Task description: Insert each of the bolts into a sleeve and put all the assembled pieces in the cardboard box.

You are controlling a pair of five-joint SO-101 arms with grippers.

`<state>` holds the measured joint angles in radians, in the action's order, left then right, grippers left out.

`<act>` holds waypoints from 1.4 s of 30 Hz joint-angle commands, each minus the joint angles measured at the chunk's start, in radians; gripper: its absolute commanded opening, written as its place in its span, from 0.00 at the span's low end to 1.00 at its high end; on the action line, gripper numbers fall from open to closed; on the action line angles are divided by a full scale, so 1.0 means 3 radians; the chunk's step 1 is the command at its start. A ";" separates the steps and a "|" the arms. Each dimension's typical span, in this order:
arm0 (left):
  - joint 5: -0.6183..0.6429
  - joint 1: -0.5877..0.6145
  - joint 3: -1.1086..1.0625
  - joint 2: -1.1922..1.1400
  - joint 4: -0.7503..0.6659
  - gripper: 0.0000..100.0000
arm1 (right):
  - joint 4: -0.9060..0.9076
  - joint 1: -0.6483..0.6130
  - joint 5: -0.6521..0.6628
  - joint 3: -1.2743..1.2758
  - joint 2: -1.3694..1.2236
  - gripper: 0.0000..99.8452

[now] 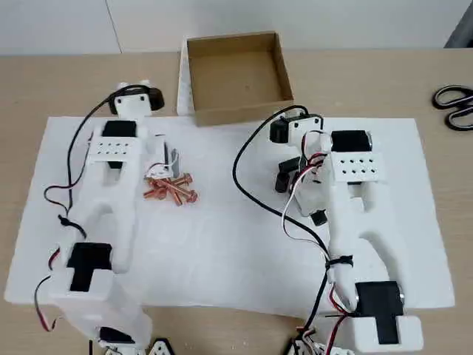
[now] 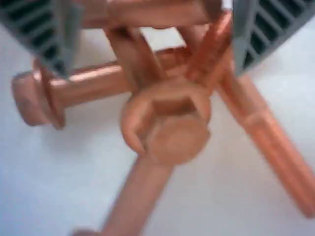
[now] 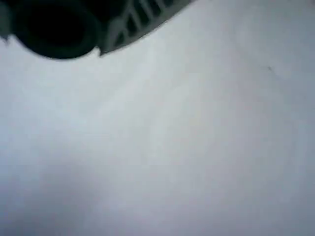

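Note:
Several copper bolts (image 1: 171, 188) lie in a crossed heap on the white mat (image 1: 236, 251). My left gripper (image 1: 168, 164) stands open just above the heap's far side. In the left wrist view its grey fingers (image 2: 44, 29) straddle the bolts (image 2: 167, 123) without clamping any. My right gripper (image 1: 284, 176) hangs low over the mat right of centre, shut on a black sleeve (image 1: 282, 182). In the right wrist view the sleeve (image 3: 54, 29) sits against a grey ribbed finger (image 3: 142, 19). The open cardboard box (image 1: 236, 74) stands at the back centre with nothing in it.
Scissors (image 1: 454, 103) lie at the far right edge of the wooden table. Black cables loop across the mat between the arms. A small black piece (image 1: 318, 218) sits by the right arm. Bare mat stretches across the middle and front.

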<state>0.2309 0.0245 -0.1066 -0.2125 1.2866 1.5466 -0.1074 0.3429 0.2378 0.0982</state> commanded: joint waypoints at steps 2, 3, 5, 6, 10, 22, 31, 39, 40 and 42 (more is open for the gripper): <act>0.0031 -0.0061 0.0110 0.0015 -0.0113 0.14 | -0.0033 0.0023 0.0005 -0.0005 0.0176 0.01; 0.0031 -0.0061 0.0110 0.0015 -0.0128 0.14 | -0.0033 0.0028 0.0005 -0.0005 0.0176 0.01; 0.0026 -0.0056 0.0110 0.0010 -0.0148 0.14 | -0.0033 0.0028 0.0005 -0.0005 0.0176 0.01; 0.0026 -0.0056 0.0110 0.0010 -0.0153 0.14 | -0.0033 0.0028 0.0005 -0.0005 0.0176 0.01; 0.0026 -0.0056 0.0110 -0.0005 -0.0174 0.14 | -0.0033 0.0023 0.0005 -0.0005 0.0176 0.01; 0.0026 -0.0343 0.0130 -0.0353 -0.0292 0.11 | -0.0033 0.0038 0.0005 -0.0005 0.0171 0.01; 0.0026 -0.0332 0.0166 -0.0353 -0.0292 0.06 | -0.0059 0.0038 0.0005 -0.0005 0.0171 0.01; 0.0020 -0.0343 0.0371 -0.0348 -0.0113 0.06 | -0.0059 0.0033 0.0005 -0.0005 0.0171 0.01; 0.0020 -0.0343 0.0412 -0.0348 -0.0077 0.06 | -0.0059 0.0033 0.0005 -0.0005 0.0171 0.01; 0.0020 -0.0343 0.0473 -0.0348 -0.0031 0.06 | -0.0059 0.0033 0.0005 -0.0005 0.0171 0.01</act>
<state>0.2371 -0.0660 -0.0269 -0.3291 1.2559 1.5374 -0.1028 0.3429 0.2394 0.0982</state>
